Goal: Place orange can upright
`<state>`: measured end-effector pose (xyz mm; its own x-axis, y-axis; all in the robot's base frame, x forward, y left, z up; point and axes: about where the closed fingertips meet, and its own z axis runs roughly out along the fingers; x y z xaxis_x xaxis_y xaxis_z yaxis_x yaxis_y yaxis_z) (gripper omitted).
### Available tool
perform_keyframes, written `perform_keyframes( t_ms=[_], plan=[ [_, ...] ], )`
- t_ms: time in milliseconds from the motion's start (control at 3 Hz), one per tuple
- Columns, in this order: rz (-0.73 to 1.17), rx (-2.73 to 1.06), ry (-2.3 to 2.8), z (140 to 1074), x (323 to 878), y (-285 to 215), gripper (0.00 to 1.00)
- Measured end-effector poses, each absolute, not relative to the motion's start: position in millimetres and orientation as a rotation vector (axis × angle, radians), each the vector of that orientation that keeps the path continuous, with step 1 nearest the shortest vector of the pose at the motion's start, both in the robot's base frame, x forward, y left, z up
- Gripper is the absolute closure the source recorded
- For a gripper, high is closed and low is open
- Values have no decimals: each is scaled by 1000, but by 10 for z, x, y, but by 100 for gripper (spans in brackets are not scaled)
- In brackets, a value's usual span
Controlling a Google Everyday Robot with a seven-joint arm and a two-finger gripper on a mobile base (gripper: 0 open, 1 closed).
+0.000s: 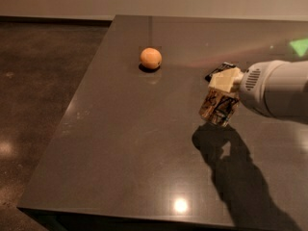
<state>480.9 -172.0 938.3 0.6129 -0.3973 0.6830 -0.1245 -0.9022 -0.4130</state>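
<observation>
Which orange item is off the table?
The orange can, held in the claw at right, above the table; the round orange fruit rests on it.

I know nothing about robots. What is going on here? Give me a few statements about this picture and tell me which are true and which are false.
1. The gripper holds the orange can. True.
2. The can stands alone on the table. False: it hangs in the gripper over the table, with its shadow lying apart below it.
3. A round orange fruit lies on the table. True.
4. The fruit touches the can. False: bare tabletop separates them.
5. The arm reaches in from the picture's left edge. False: it comes in from the right edge.
</observation>
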Motion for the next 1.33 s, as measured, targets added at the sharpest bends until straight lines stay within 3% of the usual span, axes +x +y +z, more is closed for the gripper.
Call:
perform_keyframes(
  t_ms=[1333],
  plan=[
    [-1272,-2293,13,9132,4688,-1246,100]
  ],
)
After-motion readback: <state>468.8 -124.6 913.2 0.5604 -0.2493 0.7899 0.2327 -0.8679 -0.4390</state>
